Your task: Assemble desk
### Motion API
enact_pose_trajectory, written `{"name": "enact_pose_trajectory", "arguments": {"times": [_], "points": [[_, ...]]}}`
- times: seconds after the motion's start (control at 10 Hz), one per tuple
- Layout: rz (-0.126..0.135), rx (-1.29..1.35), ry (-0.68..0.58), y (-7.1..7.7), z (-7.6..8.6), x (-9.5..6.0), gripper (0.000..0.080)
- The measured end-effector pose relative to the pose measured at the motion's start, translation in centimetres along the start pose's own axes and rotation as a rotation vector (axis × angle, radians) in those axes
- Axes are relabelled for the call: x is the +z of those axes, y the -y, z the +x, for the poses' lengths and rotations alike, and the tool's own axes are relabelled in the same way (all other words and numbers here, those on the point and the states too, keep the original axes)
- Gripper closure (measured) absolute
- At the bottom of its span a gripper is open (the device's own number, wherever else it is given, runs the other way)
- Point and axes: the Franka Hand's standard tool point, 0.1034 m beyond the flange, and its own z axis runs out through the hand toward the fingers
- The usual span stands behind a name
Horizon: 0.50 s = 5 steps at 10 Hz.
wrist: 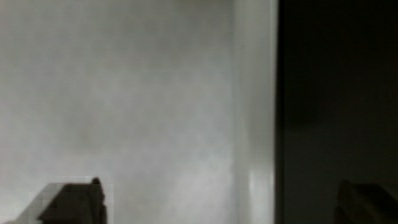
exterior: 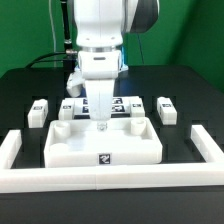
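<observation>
Wrist view blurred; tool fingertips [wrist: 75, 203] cropped at edge; marker board [exterior: 130, 104] half hidden.

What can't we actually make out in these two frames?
- Exterior view: the gripper's exact height above the tabletop can't be judged.
- Exterior view: the marker board is partly hidden behind the arm.
- Exterior view: the tags on the legs are too small to read.
- Wrist view: the white surface is blurred and unidentifiable; the fingertips are cut off by the edge.
</observation>
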Motion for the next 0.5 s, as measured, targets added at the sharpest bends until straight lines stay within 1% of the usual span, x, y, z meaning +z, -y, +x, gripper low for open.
{"name": "enact_pose_trajectory", "arguments": {"times": [0.2, 0.3, 0.4, 0.5], "points": [[0.012, 0.004, -0.002, 0.42, 0.04, 0.66, 0.015], [0.013, 0.005, -0.001, 0.41, 0.03, 0.64, 0.015], [0.013, 0.005, -0.001, 0.43, 0.03, 0.65, 0.0265], [0.013, 0.005, -0.001, 0.44, 0.03, 0.66, 0.0265]]}}
